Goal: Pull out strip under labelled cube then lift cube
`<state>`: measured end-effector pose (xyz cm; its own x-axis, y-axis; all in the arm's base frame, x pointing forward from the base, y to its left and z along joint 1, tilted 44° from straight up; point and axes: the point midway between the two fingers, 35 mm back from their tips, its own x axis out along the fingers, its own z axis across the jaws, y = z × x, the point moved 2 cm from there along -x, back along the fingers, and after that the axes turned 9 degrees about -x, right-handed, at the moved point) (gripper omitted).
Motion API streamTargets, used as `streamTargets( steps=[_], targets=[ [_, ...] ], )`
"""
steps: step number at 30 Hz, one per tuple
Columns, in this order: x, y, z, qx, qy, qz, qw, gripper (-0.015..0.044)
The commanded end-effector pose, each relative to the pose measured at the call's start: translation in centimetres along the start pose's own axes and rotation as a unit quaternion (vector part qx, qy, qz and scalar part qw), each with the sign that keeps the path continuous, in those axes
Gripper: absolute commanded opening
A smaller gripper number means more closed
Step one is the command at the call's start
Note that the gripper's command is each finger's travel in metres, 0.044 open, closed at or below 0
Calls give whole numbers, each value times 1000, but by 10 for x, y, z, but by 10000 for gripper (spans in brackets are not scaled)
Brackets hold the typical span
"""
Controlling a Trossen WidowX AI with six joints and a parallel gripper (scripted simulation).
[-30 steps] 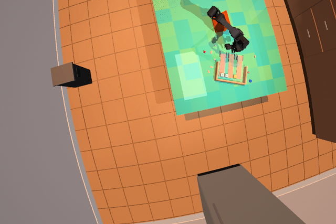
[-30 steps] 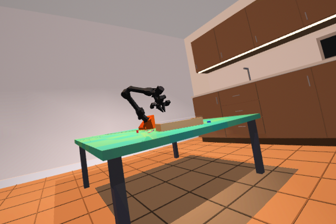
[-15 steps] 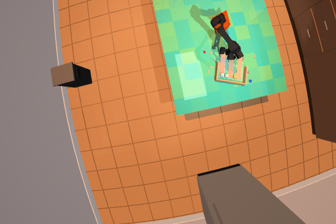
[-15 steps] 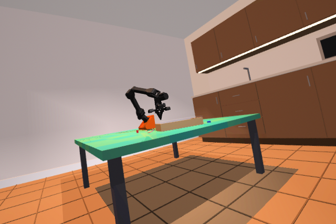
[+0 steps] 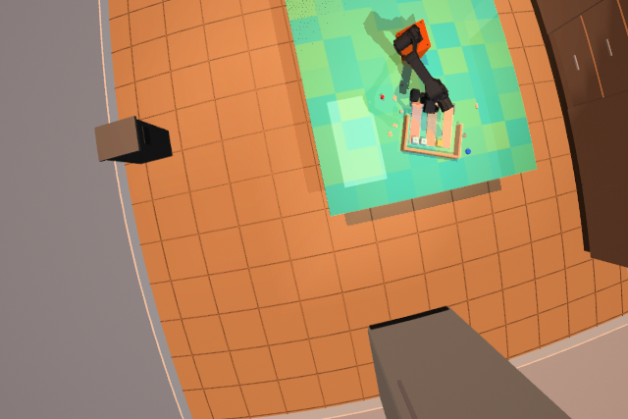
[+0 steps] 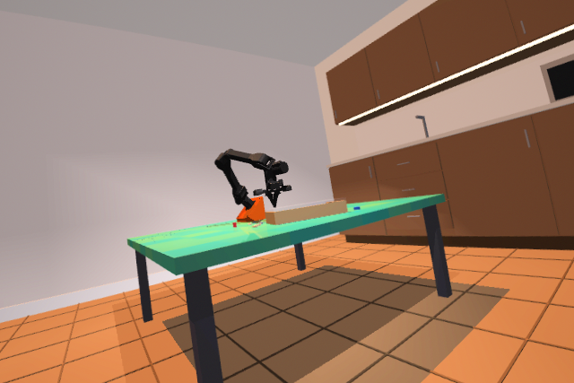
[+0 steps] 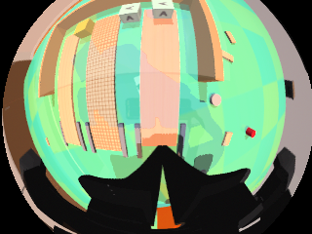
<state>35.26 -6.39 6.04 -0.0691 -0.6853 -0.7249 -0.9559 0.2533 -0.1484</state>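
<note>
while the green checkered desk (image 5: 354, 75) fills the middle of the orange tiled floor (image 5: 228, 227), brown cabinets (image 5: 583, 49) line one wall. on the desk the black arm (image 5: 423, 75) reaches from its orange base (image 5: 420, 31) toward an open-ended wooden tray (image 5: 431, 152), its near end facing the arm. three pale strips (image 7: 159, 78) lie side by side along the tray, running from the open end to the far wall. in the wrist view the middle strip has a grid pattern (image 7: 104, 92), and the others look plain.

at the far end of the tray stand three small cubes. two white cubes sit close together: one (image 7: 162, 6) rests on the end of the strip right ahead of the fingers, the other (image 7: 131, 11) just beside it, near the gap between that strip and the gridded one. both carry dark marks too small to read, so i cannot tell which is the labelled one. a yellow cube (image 7: 84, 26) sits at the end of the third strip.

the fingers are pressed together with nothing between them, pointing down just above the near end of the strip ahead.

small bits lie scattered on the desk around the tray: a red block (image 5: 382, 96), a blue ball (image 5: 467, 151) and several tan pieces (image 5: 394, 125).
</note>
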Motion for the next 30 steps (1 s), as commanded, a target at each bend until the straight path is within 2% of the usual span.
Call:
streamTargets(
  steps=[1, 30],
  targets=[
    [8, 0, 1, -3, -1, 1, 1000, 0],
    [55, 4, 1, -3, 1, 0, 1000, 0]
  ],
)
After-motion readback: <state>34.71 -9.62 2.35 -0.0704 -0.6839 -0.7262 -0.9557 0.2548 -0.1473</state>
